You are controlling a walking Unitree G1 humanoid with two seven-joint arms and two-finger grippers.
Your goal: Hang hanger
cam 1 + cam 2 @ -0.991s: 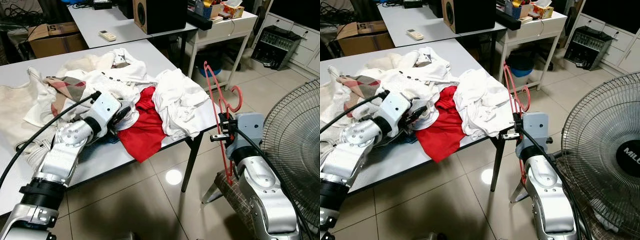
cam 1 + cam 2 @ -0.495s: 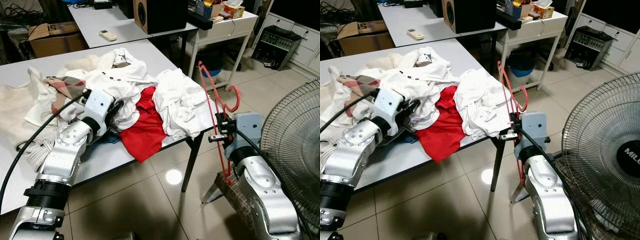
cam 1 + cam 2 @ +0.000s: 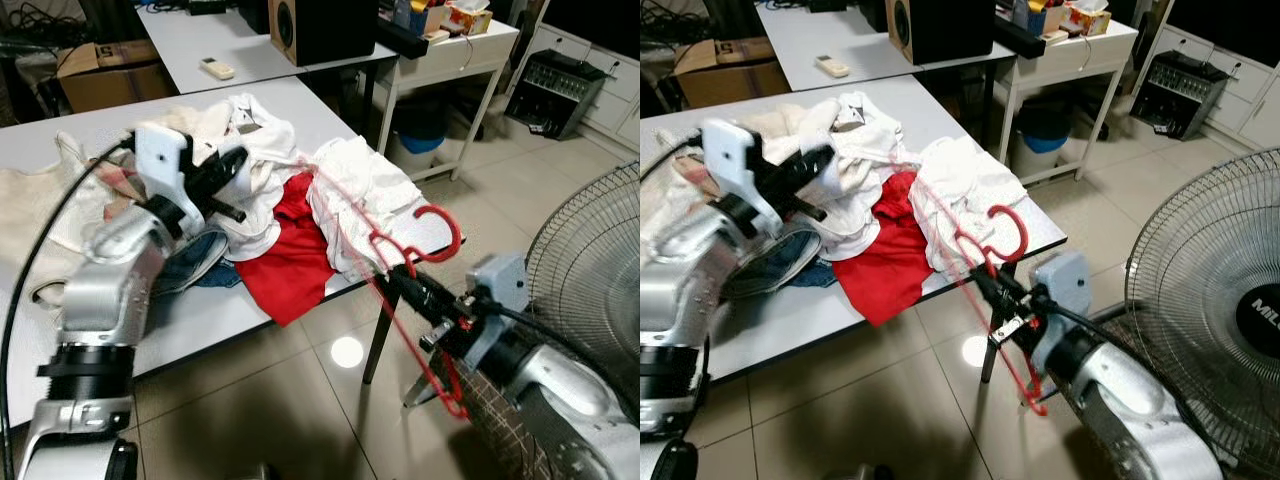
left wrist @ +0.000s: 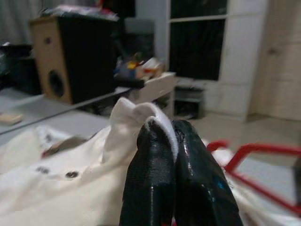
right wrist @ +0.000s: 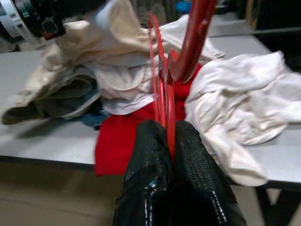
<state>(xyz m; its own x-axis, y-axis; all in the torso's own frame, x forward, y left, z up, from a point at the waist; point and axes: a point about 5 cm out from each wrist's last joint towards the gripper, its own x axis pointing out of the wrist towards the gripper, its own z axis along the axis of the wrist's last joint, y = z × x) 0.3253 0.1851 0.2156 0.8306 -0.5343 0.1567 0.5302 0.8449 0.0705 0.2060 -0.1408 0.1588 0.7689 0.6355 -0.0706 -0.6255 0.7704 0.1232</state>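
The red plastic hanger [image 5: 195, 33] is held in my right gripper [image 3: 405, 281], which is shut on its shoulder next to the hook beside the table's front right corner. It tilts left over the table edge, and its hook [image 3: 1018, 232] curls up near the white clothes. My left gripper [image 3: 226, 171] is raised above the clothes pile, shut on a fold of a white buttoned garment [image 4: 127, 117]. That garment [image 3: 256, 190] hangs from the gripper down to the pile.
A grey table [image 3: 200, 322] holds a heap of clothes: a white shirt [image 3: 365, 195], a red cloth [image 3: 285, 265] and jeans [image 3: 195, 258]. A standing fan [image 3: 600, 260] is close on my right. Behind are a second table, a black speaker [image 3: 320, 25] and a cardboard box [image 3: 100, 75].
My left gripper has lifted up, raising a fold of the white garment above the pile. My right arm has tipped the hanger from upright to leaning left over the table edge.
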